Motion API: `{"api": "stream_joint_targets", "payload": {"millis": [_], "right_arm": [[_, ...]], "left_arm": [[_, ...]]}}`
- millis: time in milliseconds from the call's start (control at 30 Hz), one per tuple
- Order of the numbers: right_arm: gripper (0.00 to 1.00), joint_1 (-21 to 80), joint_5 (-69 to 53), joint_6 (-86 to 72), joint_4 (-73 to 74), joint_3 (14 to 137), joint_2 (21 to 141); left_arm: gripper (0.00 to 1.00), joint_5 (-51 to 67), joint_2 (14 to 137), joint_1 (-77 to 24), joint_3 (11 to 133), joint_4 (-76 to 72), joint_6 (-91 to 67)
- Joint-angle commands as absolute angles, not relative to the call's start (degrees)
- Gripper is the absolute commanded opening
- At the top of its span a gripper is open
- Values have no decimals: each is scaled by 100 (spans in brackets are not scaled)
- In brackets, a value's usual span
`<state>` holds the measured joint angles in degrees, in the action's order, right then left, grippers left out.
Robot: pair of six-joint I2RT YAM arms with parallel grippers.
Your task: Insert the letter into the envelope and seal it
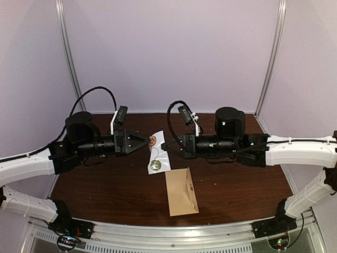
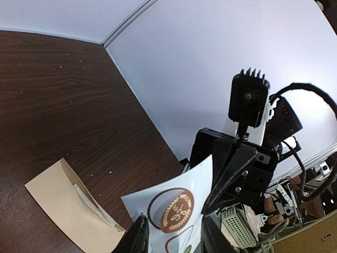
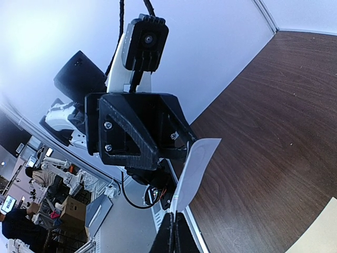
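Grippers meet tip to tip above the bench (image 1: pixel 237 184), with a white sheet (image 1: pixel 158 155) of round stickers hanging between them. The right gripper (image 3: pixel 172 227) is clamped on the sheet's edge, and its wrist view shows the paper edge-on, rising out of the closed jaws. The left gripper (image 1: pixel 147 140) faces it from the other side, its jaws a narrow way apart at the sheet's far corner, beside a brown sticker. Its own camera shows the sheet's printed face across the gap, but I cannot tell whether either pad touches paper.

This looks like a hold-and-peel set-up: one arm keeps the sheet taut and off the bench so the other can pinch a sticker loose for the seal.

The envelope (image 1: pixel 181 192) lies flat on the bench, below both grippers, with neither gripper touching it. It is tan kraft paper, rectangular, and turned slightly askew. A crease runs along the long side under the right gripper, with a small dark mark on it. A paler strip shows at that crease in the left wrist view, and I cannot tell whether it is flap or letter.
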<state>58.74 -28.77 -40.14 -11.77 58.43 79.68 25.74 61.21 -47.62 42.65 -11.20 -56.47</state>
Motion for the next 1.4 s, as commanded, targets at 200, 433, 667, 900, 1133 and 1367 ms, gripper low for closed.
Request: {"api": "stream_joint_targets", "payload": {"millis": [200,433,667,900,1133,1367], "right_arm": [[0,5862,-3065,-3899,-1160,5906,7954],[0,5862,-3076,-3902,-1152,5924,7989],[0,5862,-3020,-3888,-1108,5933,7989],[0,5862,-3015,-3908,-1098,5941,7989],[0,5862,-2931,-3904,-1053,5937,7968],[0,5858,-2606,-3909,-877,5884,7895]], "left_arm": [[31,2654,6205,-4703,4254,-1606,-5807],[23,2646,6222,-4693,4228,-1653,-5849],[13,2654,6216,-4693,4190,-1641,-5880],[10,2706,6210,-4693,4172,-1585,-5906],[3,2751,6182,-4692,4157,-1622,-5916],[0,2738,6132,-4685,4173,-1738,-5990]]}}
